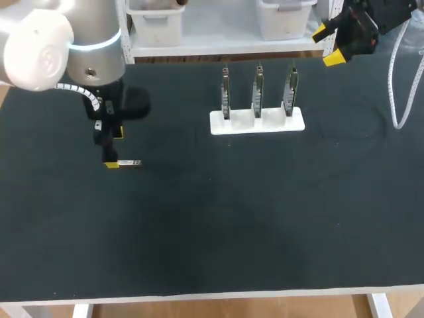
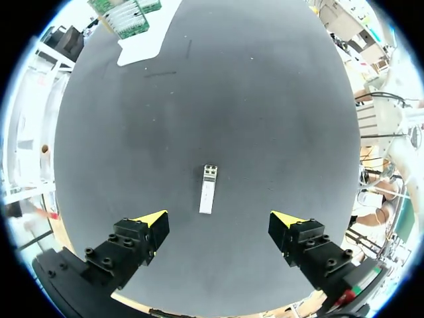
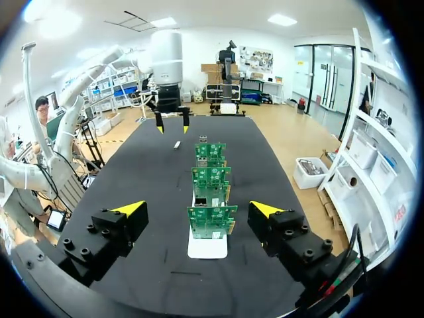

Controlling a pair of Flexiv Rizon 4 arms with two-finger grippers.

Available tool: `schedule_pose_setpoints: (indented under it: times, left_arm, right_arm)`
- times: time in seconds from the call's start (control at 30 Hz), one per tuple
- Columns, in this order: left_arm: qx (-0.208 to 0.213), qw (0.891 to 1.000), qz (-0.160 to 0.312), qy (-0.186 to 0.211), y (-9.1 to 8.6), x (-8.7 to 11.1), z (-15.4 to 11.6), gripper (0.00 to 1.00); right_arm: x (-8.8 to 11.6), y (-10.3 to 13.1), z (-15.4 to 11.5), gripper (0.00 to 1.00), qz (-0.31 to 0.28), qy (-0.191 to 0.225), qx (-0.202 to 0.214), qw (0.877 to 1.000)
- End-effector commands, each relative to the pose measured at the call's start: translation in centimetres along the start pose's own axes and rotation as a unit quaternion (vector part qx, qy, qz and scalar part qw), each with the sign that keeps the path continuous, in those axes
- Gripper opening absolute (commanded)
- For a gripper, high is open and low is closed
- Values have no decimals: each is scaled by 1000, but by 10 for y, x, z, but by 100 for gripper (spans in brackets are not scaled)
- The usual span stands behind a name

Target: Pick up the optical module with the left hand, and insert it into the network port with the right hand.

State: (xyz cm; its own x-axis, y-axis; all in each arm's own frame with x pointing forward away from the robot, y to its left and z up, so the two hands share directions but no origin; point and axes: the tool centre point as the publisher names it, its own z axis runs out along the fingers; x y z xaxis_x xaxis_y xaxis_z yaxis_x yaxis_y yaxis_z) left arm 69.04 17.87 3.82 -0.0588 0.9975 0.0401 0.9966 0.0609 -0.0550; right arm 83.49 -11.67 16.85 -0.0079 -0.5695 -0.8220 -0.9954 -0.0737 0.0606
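Observation:
The optical module (image 1: pixel 130 163), a small silver bar, lies flat on the black table mat, at the left. My left gripper (image 1: pixel 114 149) hangs open just above it. In the left wrist view the module (image 2: pixel 208 189) lies a little ahead of the open left gripper (image 2: pixel 222 225), on the line midway between the fingers, which do not touch it. Three green circuit boards (image 1: pixel 257 96) stand upright in a white stand (image 1: pixel 257 122) at the back middle. My right gripper (image 1: pixel 329 44) is open and empty, raised at the back right; the boards (image 3: pixel 212 222) stand in a row ahead of the right gripper (image 3: pixel 197 211).
A white cable (image 1: pixel 397 93) hangs by the right arm over the table's right side. The mat's front edge (image 1: pixel 212 291) runs along the near side. From the right wrist, the module (image 3: pixel 177 144) and left gripper (image 3: pixel 171 122) show beyond the boards.

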Motion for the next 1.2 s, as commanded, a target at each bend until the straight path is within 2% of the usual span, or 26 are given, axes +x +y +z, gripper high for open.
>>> schedule_pose_setpoints:
  times: [0.03, 0.27, 0.47, 0.67, 1.2]
  left_arm:
    - [14, 1000, 2, -6, 7, 0, 10, 100]
    - [21, 1000, 17, 2, 9, -13, 22, 100]
    - [14, 999, 16, 27, 12, -19, 29, 100]
    - [8, 1000, 10, 7, 11, -19, 19, 100]
    - [8, 1000, 10, 7, 11, -19, 19, 100]
  right_arm:
    - [0, -8, -2, 100, 0, -1, -457, 890]
    - [0, -8, -2, 100, 0, -1, -457, 890]
    - [0, -8, -2, 100, 0, -1, -457, 890]
    - [0, -8, -2, 100, 0, -1, -457, 890]
    - [0, -8, -2, 100, 0, -1, -457, 890]
